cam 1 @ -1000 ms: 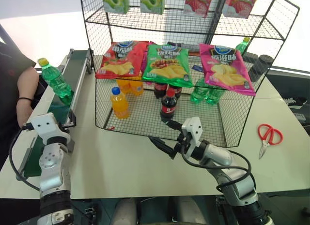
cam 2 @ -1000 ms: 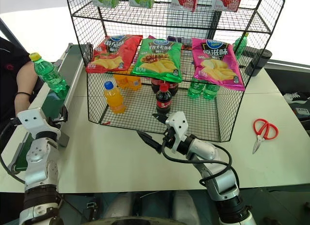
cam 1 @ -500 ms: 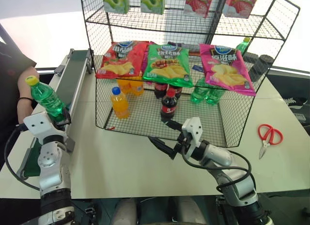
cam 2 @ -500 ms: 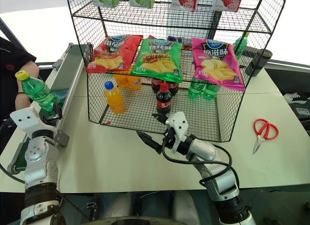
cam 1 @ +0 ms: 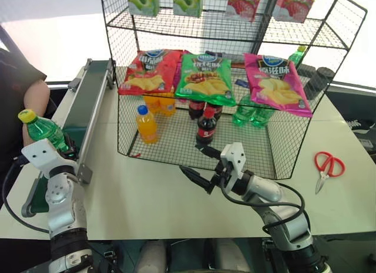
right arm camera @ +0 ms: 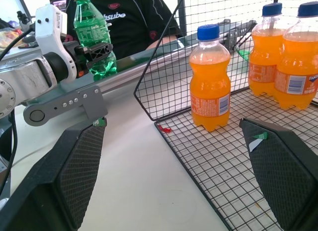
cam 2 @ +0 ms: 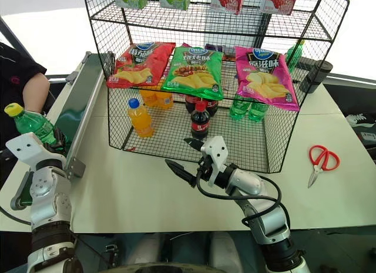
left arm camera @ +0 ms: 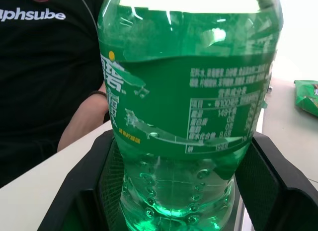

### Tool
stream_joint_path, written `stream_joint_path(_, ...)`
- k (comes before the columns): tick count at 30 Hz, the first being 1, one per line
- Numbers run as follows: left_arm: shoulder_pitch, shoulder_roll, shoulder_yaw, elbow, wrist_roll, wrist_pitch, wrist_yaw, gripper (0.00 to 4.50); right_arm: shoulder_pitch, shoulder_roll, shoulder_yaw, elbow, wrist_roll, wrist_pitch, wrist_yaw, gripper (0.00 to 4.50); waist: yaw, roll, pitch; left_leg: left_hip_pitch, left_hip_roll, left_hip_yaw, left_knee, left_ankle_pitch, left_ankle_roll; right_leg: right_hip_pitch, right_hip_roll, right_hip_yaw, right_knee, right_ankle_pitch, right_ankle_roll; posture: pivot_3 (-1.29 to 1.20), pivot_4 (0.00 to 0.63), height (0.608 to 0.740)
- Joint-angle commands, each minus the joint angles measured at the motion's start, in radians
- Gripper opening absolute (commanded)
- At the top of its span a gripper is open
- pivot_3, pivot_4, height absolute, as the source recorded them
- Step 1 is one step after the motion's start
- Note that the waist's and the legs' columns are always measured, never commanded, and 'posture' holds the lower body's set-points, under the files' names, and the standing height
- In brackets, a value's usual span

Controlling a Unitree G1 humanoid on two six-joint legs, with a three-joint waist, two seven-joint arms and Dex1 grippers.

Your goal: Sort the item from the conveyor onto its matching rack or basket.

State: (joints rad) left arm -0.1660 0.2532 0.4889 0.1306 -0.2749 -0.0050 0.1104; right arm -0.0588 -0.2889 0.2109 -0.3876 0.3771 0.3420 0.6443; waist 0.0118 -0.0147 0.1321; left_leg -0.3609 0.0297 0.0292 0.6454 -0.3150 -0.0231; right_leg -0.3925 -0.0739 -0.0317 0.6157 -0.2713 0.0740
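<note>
Left gripper (cam 2: pixel 51 138): I see it clamped on the green soda bottle (cam 2: pixel 29 125), lower left of the frame, beside the conveyor (cam 2: pixel 76 111)
Right gripper (cam 2: pixel 187 160): I have it spread wide, holding nothing, centre frame before the wire rack (cam 2: pixel 276 117)
Bottle: upright, yellow cap toward a person's arm (cam 2: pixel 36 88)

The soda bottle (cam 1: pixel 42 131) stands between the left gripper's (cam 1: pixel 63 148) fingers, over the conveyor (cam 1: pixel 82 113). To that gripper's right stands the wire rack (cam 1: pixel 235 79). The right gripper (cam 1: pixel 197 167) sits just before the rack's front, a cola bottle (cam 1: pixel 205 126) behind it; scissors (cam 1: pixel 326 167) lie well to its right.
</note>
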Motion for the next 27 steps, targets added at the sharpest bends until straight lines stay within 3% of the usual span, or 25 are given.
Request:
stream_joint_path(1, -0.02, 0.008, 0.0, -0.019, 0.0, -0.017, -0.009, 2.66, -0.013, 0.013, -0.006, -0.017, 0.019, -0.015, 0.003, 4.5, 0.0, 0.0, 0.0, 0.0, 0.0, 0.0, 0.0, 0.0, 0.0, 0.0, 0.0, 0.0, 0.0, 0.0, 0.0, 0.0, 0.15, 0.74)
stream_joint_path(5, -0.018, 0.045, -0.013, -0.048, 0.014, -0.044, -0.058, 2.66, -0.02, 0.013, -0.008, -0.02, 0.019, -0.007, 0.0, 4.5, -0.001, 0.0, 0.0, -0.001, 0.0, 0.0, 0.0, 0.0, 0.0, -0.001, 0.0, 0.0, 0.0, 0.0, 0.0, 0.0, 0.15, 0.74)
stream_joint_path(9, 0.011, 0.121, -0.07, -0.163, 0.014, -0.062, -0.212, 2.66, -0.026, 0.005, -0.02, -0.023, 0.017, -0.005, -0.003, 4.5, -0.005, -0.004, 0.0, -0.007, 0.0, 0.0, 0.0, 0.0, -0.001, -0.006, 0.0, -0.001, 0.0, 0.0, 0.0, 0.0, 0.15, 0.74)
stream_joint_path(16, 0.112, 0.162, -0.201, -0.414, -0.12, 0.026, -0.465, 2.66, -0.037, -0.03, -0.048, -0.022, 0.009, -0.028, 0.017, 4.5, -0.01, -0.003, 0.0, -0.012, -0.005, -0.001, 0.0, 0.001, -0.001, -0.01, -0.005, -0.001, -0.001, 0.0, 0.0, 0.0, 0.15, 0.74)
stream_joint_path(21, 0.15, 0.15, -0.392, -0.492, -0.104, 0.069, -0.586, 2.66, -0.048, -0.068, -0.061, -0.073, 0.053, 0.001, 0.055, 4.5, -0.024, -0.002, 0.001, -0.011, -0.005, -0.001, 0.0, 0.001, -0.001, -0.009, -0.006, -0.001, -0.001, 0.0, -0.001, 0.0, 0.15, 0.74)
stream_joint_path(27, 0.085, 0.105, -0.584, -0.418, -0.079, 0.07, -0.717, 2.66, -0.07, -0.071, -0.073, -0.111, 0.088, 0.046, 0.033, 4.5, -0.023, -0.002, 0.001, -0.012, -0.005, -0.001, 0.001, 0.001, 0.0, -0.009, -0.004, -0.001, -0.001, 0.0, 0.0, 0.0, 0.15, 0.74)
